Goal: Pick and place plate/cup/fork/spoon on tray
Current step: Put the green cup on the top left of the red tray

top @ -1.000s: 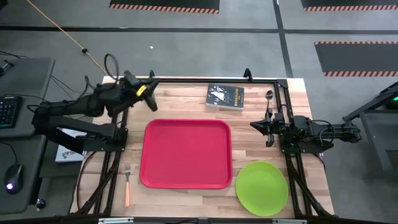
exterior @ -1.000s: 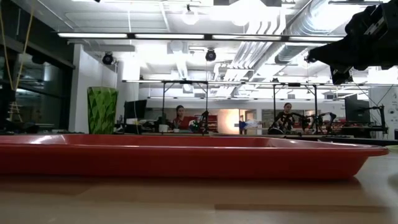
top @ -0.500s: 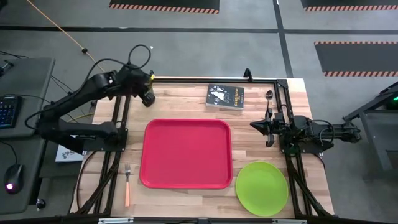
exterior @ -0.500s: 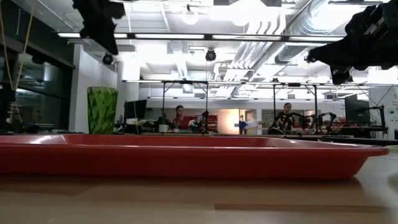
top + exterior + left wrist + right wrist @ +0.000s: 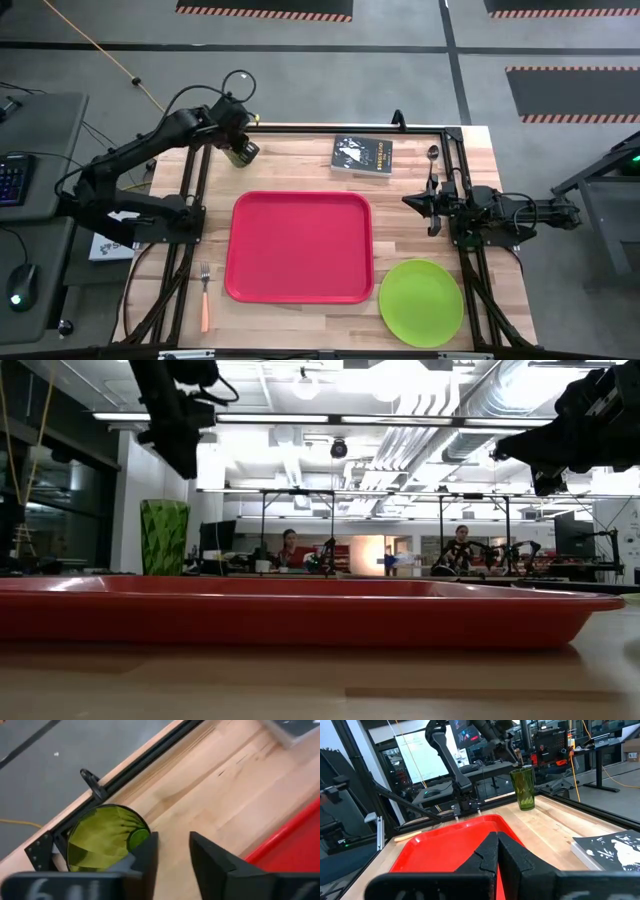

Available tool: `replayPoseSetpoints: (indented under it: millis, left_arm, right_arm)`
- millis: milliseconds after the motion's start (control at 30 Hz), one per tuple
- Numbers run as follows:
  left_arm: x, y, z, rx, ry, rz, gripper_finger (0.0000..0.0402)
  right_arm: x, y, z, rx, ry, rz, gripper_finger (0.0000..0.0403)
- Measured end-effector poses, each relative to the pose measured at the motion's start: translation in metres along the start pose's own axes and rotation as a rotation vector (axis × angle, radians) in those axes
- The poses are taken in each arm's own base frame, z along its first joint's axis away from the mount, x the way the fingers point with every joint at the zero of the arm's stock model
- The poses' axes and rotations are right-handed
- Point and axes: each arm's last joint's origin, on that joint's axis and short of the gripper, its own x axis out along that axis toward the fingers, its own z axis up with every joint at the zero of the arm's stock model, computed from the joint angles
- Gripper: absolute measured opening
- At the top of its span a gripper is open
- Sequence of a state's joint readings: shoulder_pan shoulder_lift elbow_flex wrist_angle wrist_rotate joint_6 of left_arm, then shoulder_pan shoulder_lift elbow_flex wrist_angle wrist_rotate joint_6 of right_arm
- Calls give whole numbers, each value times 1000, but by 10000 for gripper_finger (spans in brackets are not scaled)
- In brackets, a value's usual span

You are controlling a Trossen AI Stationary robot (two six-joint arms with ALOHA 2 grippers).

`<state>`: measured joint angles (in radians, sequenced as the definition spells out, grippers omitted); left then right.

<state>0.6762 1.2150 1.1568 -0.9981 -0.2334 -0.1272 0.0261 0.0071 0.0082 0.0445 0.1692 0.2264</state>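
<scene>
The green cup [image 5: 245, 154] stands upright on its base at the table's far left corner; the low view shows the cup [image 5: 164, 537] behind the tray. My left gripper [image 5: 172, 854] hovers open above it, pointing steeply down, the cup's mouth [image 5: 102, 837] beside one finger, not between them. The red tray [image 5: 300, 247] lies mid-table. On the near right lies the lime plate [image 5: 421, 302], on the near left the fork [image 5: 204, 297], and at the far right the spoon [image 5: 432, 153]. My right gripper [image 5: 497, 845] waits shut at the right side.
A dark book [image 5: 362, 155] lies at the far edge between cup and spoon. Black frame rails [image 5: 320, 130] run around the table top. Bare wood shows between the cup and the tray's far rim [image 5: 295, 820].
My left arm has swung toward the table's far edge and right, over the far left corner. Its gripper has tipped from nearly level to steeply downward and has come lower over the cup. The cup, tray and right arm have kept still.
</scene>
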Motion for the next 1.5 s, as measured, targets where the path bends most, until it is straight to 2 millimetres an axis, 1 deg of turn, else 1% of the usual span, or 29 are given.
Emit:
replayPoseSetpoints:
  millis: [200, 333, 700, 1033, 1300, 1500]
  left_arm:
    - [18, 3, 4, -15, 64, 10, 182]
    - [29, 6, 6, -8, 110, 23, 204]
    - [63, 11, 5, -24, 283, 59, 205]
    - [96, 9, 5, -23, 400, 74, 205]
    - [111, 7, 3, -9, 462, 79, 205]
    - [113, 6, 2, -5, 477, 80, 204]
  right_arm:
    - [0, 0, 0, 0, 0, 0, 0]
    - [0, 0, 0, 0, 0, 0, 0]
    - [0, 0, 0, 0, 0, 0, 0]
    - [0, 0, 0, 0, 0, 0, 0]
    - [0, 0, 0, 0, 0, 0, 0]
    - [0, 0, 0, 0, 0, 0, 0]
